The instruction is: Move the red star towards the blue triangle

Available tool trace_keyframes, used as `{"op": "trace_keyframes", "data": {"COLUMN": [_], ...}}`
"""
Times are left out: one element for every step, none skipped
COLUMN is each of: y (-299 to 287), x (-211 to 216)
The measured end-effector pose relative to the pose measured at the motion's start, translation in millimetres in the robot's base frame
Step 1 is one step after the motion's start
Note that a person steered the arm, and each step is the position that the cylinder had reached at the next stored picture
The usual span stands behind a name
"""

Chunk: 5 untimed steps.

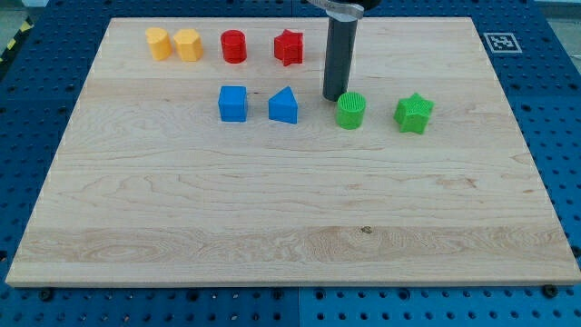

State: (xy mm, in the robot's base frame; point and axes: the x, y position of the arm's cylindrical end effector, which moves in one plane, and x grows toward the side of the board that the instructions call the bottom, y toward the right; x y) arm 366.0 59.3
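Red star (289,47) near the view's top of the wooden surface (272,227), last in a row with a red cylinder (234,46) to its left and two yellow blocks further left: one (159,44) rounded or perhaps hexagonal, hard to make out, the other (188,44) just beside it, possibly touching. Blue triangle (284,106) below the red star, toward the view's bottom and very slightly left, well clear of it. Blue cube (232,104) left of the triangle, apart from it. Green cylinder (350,111) to the triangle's right, green star (414,113) further right again.

No hand on this arm, only a straight dark rod coming down from the view's top edge; nothing to open or close, nothing held. My tip (333,97) resting at the surface just beside the green cylinder's upper left edge, contact impossible to confirm. Tip to the right of the blue triangle and below-right of the red star, touching neither. Rod's shaft passing close by the red star's right side in the picture.
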Motion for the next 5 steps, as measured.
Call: {"op": "trace_keyframes", "data": {"y": [1,-11,-9,-1,5], "x": [0,-11,-29,-56,-106]}}
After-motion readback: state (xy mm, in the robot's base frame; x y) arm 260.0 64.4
